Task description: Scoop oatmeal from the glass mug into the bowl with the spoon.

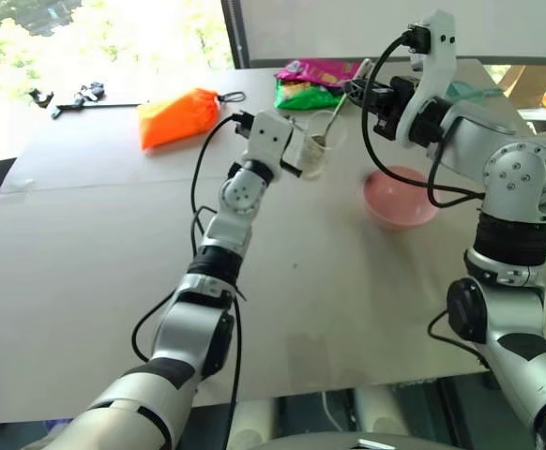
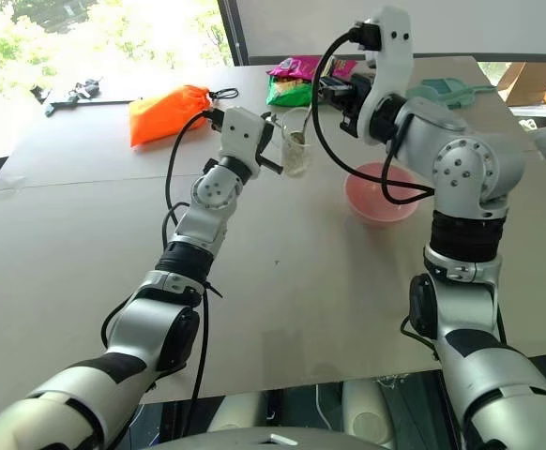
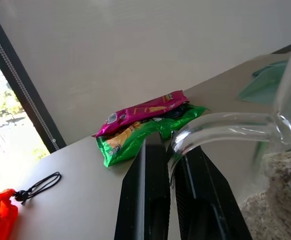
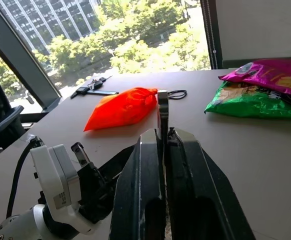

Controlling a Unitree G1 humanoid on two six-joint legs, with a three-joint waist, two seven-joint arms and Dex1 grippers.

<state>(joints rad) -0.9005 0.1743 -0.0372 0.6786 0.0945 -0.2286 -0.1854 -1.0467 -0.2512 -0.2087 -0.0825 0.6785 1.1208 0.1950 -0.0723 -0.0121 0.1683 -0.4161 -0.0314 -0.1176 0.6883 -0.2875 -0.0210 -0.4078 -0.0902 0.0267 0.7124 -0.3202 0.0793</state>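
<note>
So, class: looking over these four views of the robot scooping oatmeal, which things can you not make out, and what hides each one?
- Slim silver metal spoon: its scoop end, right wrist view, hidden behind the right end effector.
- Clear glass mug: left wrist view, cut off by the edge.
- Round pink plastic bowl: head views, too small to tell whether it holds flakes.
- Teal plastic scoop: partly behind the right arm.

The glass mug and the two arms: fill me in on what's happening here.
The left gripper is shut on the handle of the glass mug, holding it up above the table. The right gripper is shut on the spoon, whose tip dips into the mug's oatmeal. The pink bowl waits on the table beside the mug, with no oatmeal visible in it.
</note>
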